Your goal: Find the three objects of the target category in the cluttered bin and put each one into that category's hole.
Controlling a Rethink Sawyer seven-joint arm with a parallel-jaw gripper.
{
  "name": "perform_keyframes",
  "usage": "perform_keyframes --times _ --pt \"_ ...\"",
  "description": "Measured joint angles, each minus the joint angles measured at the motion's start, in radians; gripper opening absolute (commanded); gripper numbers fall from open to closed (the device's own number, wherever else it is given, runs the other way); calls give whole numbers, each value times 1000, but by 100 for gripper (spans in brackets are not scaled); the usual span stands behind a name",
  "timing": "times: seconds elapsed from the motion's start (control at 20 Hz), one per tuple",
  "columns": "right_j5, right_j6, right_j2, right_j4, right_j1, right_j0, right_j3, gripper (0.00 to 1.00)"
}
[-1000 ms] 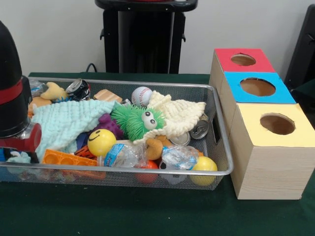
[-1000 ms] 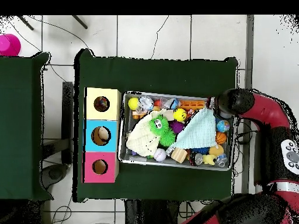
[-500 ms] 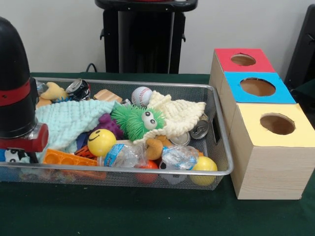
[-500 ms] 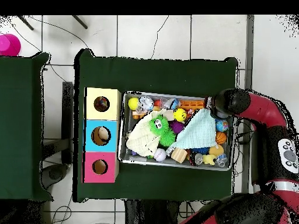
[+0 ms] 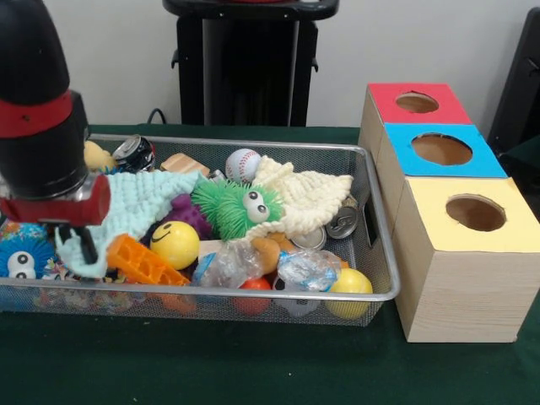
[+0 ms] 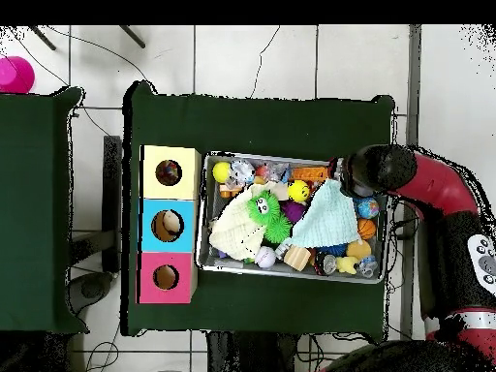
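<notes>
A wire mesh bin (image 5: 381,253) holds a jumble of toys, cans and cloths. My gripper (image 5: 72,243) hangs over the bin's left front corner, shut on a corner of the mint knitted cloth (image 5: 139,201), which is pulled up off the pile. Beside it lie a tilted orange plastic block (image 5: 143,262), a yellow smiley ball (image 5: 175,244) and a blue spiky ball with eyes (image 5: 20,257). In the overhead view the gripper (image 6: 342,180) is at the bin's upper right, with the mint cloth (image 6: 326,219) draped below it.
A green fuzzy toy (image 5: 230,208), a cream cloth (image 5: 305,197), a baseball (image 5: 243,164), crushed cans (image 5: 342,222), crumpled bottles (image 5: 307,269) and a yellow ball (image 5: 350,283) fill the bin. Right of it stand red (image 5: 418,103), blue (image 5: 441,149) and yellow (image 5: 475,213) boxes with holes.
The gripper has risen and shifted toward the bin's middle, dragging the mint cloth's corner up. The orange block has tipped, and the blue spiky ball now shows.
</notes>
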Motion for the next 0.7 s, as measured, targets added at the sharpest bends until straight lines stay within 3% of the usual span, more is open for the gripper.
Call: perform_keyframes --times 0.4,0.7 --pt "130 17 -41 191 -172 123 98 0" --pt "164 48 -69 305 -246 210 129 0"
